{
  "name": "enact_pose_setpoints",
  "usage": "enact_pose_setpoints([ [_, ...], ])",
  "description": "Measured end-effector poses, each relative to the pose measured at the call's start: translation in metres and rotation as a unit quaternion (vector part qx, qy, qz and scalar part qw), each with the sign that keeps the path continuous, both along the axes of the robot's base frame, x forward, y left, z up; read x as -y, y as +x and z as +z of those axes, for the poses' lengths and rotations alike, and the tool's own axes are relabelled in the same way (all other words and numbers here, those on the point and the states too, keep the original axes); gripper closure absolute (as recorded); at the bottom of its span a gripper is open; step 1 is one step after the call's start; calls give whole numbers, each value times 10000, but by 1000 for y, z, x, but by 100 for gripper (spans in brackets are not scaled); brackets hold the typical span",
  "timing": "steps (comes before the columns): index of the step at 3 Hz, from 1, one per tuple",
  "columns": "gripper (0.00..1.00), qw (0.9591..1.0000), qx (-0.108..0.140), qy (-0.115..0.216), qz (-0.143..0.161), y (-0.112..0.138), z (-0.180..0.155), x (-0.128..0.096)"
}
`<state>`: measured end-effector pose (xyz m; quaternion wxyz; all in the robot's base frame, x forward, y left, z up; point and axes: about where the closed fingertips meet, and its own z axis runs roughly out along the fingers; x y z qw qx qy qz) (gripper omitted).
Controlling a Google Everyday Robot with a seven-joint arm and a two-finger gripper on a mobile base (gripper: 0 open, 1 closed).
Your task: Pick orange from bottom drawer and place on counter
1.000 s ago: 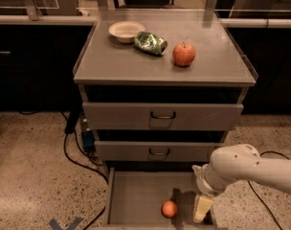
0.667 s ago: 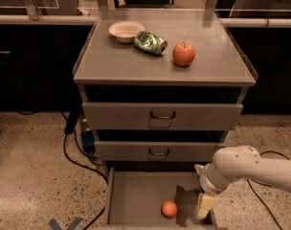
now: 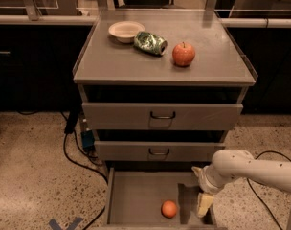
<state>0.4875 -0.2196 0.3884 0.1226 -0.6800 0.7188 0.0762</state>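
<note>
orange (image 3: 169,208): on the floor of the bottom drawer (image 3: 136,195), near its front edge, a bit right of the drawer's middle in the camera view. Loose, touching neither side wall.
weight: light by my judgement, no load issue for my arm.
stiffness: firm with a little give, I'd guess; moderate squeeze fine, hard squeeze would bruise it.
surface: smooth and round, so it will likely roll on the drawer's flat floor if nudged, and could squirt out of an off-centre grip.
where to take it: across its widest part, centred, coming straight down into the drawer; there's room on both sides of it.
gripper (image 3: 204,204): mine, inside the bottom drawer, low in it, by the drawer's right wall toward the front. Near the orange, not touching it.
gripper state: fully open; it isn't clamped on the orange.
arm (image 3: 251,169): reaches in from the right of the drawer, over its right wall, wrist bent so the tool points down at the drawer floor.
next move, my call: shift toward the drawer's middle to centre over the orange before closing in.
counter (image 3: 136,63): cabinet top, above the bottom drawer past the two upper drawers (image 3: 162,116); drop-off goes there.
lookalike: apple (image 3: 183,54) up on that top, redder, with a stem; not my target.
</note>
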Motion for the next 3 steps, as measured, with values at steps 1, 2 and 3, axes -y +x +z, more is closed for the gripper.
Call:
enact_pose_setpoints([
  [1, 0, 9998, -151, 83, 35, -1, -55, -34],
  [2, 0, 9998, -152, 84, 36, -1, -56, -34],
  [3, 0, 9994, -248, 121, 204, 5, -84, -48],
])
